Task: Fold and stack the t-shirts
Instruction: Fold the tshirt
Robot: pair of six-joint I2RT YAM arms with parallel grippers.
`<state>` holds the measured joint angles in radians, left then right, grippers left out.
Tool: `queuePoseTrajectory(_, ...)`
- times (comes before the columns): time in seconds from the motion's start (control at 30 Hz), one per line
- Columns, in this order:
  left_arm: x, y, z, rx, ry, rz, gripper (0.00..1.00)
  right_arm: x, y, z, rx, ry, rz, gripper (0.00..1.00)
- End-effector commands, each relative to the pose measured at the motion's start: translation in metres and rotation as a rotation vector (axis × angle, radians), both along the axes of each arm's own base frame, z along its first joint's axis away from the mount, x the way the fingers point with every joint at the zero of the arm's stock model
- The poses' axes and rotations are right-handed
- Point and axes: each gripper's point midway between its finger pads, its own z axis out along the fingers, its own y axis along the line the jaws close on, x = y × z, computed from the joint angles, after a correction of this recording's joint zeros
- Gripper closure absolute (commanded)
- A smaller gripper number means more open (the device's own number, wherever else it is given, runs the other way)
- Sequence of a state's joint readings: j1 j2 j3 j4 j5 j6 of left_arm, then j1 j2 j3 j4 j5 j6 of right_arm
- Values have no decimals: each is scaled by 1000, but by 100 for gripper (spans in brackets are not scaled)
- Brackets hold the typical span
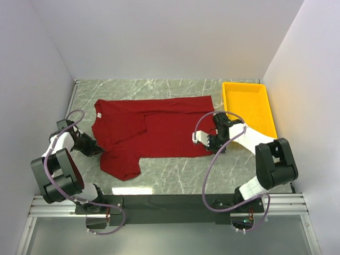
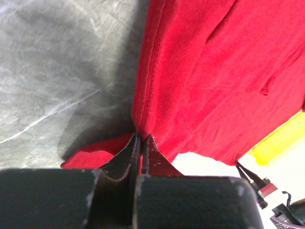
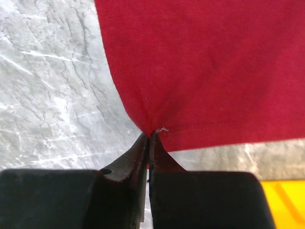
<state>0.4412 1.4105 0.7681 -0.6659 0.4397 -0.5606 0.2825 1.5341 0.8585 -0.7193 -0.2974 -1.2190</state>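
Red shirt lies on tabletop, partly folded by the look, long axis L–R: collar end L, hem R near tray. L tool clenched on cloth edge at near-L. R tool clenched on hem corner, near-R. Cloth runs away from both tools, so next fold prob. carries near edge to far side.

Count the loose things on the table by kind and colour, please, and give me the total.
maroon t-shirt: 1
yellow tray: 1
Total: 2
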Motion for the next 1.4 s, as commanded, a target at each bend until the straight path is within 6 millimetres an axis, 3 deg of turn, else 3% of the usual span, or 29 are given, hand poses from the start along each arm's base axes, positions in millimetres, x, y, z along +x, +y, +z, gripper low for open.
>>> queuePoseTrajectory(0.0, -5, -3, 9, -14, -29, -19, 99, 16, 5, 29, 71, -60, -73, 100)
queuePoseTrajectory(0.23, -11, 4, 11, -31, -20, 18, 99, 51, -6, 50, 156, -86, -219, 100)
queuePoseTrajectory(0.4, -2, 8, 19, -58, -45, 47, 99, 83, -13, 60, 184, -108, -305, 100)
queuePoseTrajectory(0.6, 14, 10, 27, -92, -78, 47, 99, 106, -8, 63, 213, -92, -348, 100)
queuePoseTrajectory(1.07, 53, 16, 45, -174, -145, 40, 99, 120, -1, 57, 237, -33, -377, 100)
queuePoseTrajectory(1.37, 85, 27, 32, -245, -140, 48, 99, 139, -13, 34, 161, -7, -490, 100)
